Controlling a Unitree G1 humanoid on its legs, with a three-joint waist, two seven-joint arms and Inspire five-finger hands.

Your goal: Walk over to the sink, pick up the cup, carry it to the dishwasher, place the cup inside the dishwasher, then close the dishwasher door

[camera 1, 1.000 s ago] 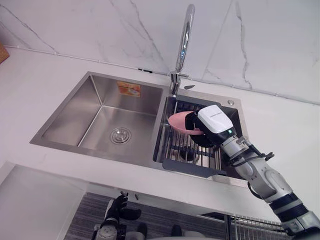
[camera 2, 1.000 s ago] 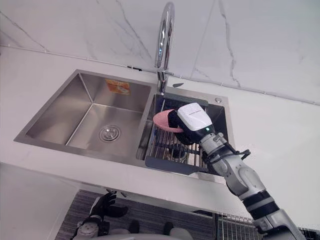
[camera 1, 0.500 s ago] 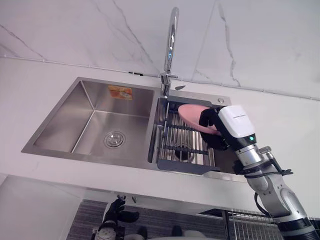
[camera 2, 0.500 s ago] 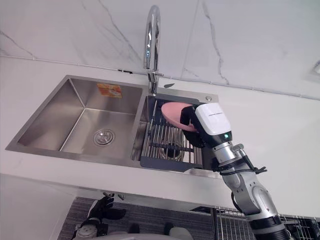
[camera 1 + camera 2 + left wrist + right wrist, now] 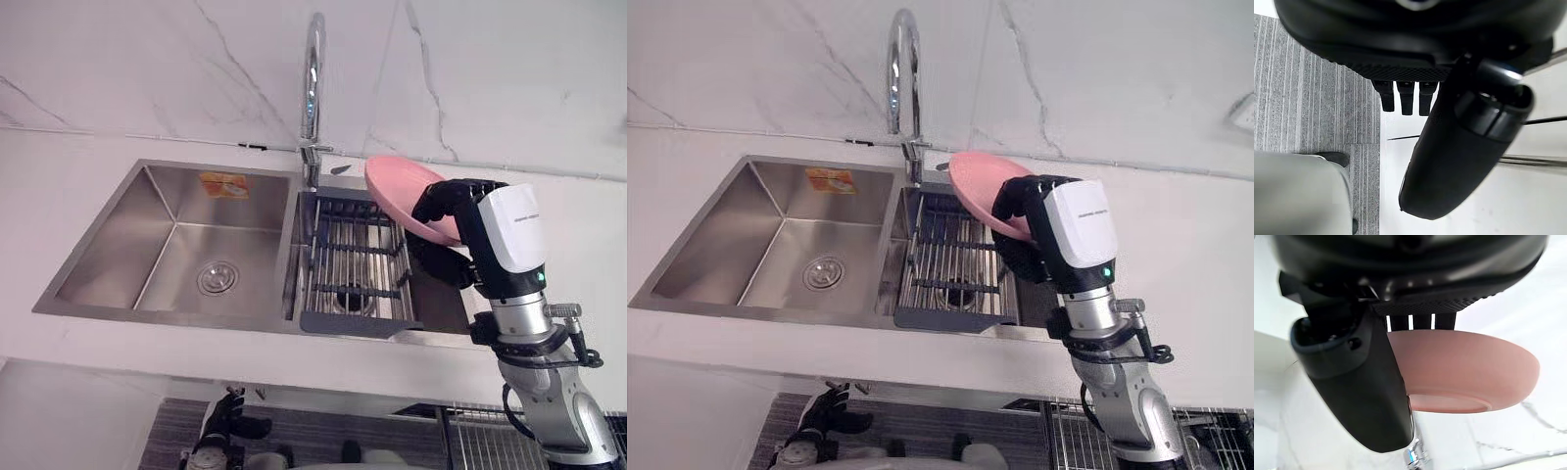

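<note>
My right hand [image 5: 453,227] is shut on a shallow pink bowl [image 5: 400,190], thumb on one side of the rim and fingers curled over the other. It holds the bowl tilted in the air above the back right corner of the dish rack [image 5: 354,271] in the sink's small right basin. In the right wrist view the pink bowl [image 5: 1464,367] sits between the thumb [image 5: 1356,387] and the fingers, gripped firmly. My left hand [image 5: 225,423] hangs low by the floor, below the counter's front edge, fingers relaxed and holding nothing.
The steel sink's large left basin [image 5: 171,245] has a drain and an orange sticker. A tall chrome faucet [image 5: 312,88] rises behind the rack, close to the bowl. White counter surrounds the sink, with a marble wall behind. A wire dishwasher rack [image 5: 1215,446] shows at bottom right.
My right hand has lifted the pink bowl up off the dish rack and to the right. The camera has shifted too, so the sink sits differently in view.
</note>
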